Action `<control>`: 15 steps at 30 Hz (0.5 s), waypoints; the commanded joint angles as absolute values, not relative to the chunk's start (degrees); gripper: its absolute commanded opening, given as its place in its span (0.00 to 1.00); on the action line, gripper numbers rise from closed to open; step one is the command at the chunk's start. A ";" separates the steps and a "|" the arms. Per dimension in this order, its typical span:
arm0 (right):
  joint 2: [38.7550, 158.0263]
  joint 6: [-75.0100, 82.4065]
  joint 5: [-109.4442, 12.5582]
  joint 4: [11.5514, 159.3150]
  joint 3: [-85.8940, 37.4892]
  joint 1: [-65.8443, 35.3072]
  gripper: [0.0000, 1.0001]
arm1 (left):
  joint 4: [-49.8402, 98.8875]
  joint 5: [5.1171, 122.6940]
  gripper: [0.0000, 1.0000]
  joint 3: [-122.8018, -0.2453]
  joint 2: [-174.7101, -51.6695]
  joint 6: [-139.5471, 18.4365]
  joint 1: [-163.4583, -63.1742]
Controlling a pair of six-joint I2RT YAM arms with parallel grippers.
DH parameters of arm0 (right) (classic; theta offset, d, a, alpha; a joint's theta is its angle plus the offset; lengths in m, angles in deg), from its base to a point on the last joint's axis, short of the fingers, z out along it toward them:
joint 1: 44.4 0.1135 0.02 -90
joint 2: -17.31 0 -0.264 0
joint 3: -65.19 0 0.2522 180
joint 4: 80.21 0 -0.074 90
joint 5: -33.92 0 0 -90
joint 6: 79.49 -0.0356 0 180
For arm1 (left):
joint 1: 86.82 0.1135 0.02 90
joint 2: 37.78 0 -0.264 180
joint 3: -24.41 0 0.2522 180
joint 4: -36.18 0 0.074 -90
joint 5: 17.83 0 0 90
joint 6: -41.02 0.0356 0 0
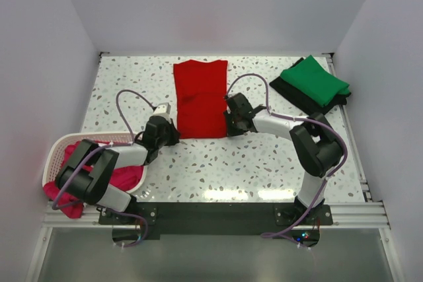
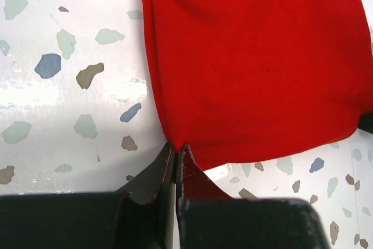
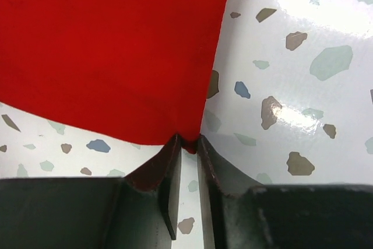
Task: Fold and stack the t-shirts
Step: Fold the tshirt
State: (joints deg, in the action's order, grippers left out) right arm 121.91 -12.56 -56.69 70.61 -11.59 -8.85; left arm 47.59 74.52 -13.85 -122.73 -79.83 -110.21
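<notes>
a pink t-shirt (image 1: 129,177) lies in the white basket (image 1: 56,153), near left. the left gripper (image 2: 176,151) pinches the near left corner of the flat red t-shirt (image 1: 200,97). the right gripper (image 3: 187,141), fingers narrow, pinches its near right corner. far right, a green t-shirt (image 1: 314,78) rests on a black t-shirt (image 1: 291,97).

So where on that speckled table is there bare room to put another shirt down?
Bare: the far-left corner beside the flat red cloth t-shirt, and the near-middle strip in front of it. Crowded: far right, a green cloth t-shirt lies on a black t-shirt; near left stands the white plastic lattice basket.
</notes>
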 commanded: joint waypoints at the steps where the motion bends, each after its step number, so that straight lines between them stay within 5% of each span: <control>1: 119.44 -11.55 -58.11 67.66 -12.64 -9.42 0.22 | 45.71 76.21 0.06 -13.00 -121.11 -78.86 -110.63; 5: 116.81 -12.07 -56.61 69.15 -10.98 -9.33 0.41 | 45.45 75.68 0.34 -11.94 -118.39 -79.65 -110.64; 8: 115.14 -12.34 -56.44 70.38 -9.57 -9.50 0.46 | 45.80 75.59 0.45 -10.98 -116.10 -79.91 -110.72; 15: 117.06 -12.87 -51.08 74.34 -8.42 -11.70 0.46 | 47.90 73.75 0.47 -10.10 -116.26 -79.74 -110.64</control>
State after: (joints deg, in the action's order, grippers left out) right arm 117.19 -12.43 -54.39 71.22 -9.06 -10.53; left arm 45.49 74.80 -10.72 -116.46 -79.87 -110.52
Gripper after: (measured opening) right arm 0.464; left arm 0.468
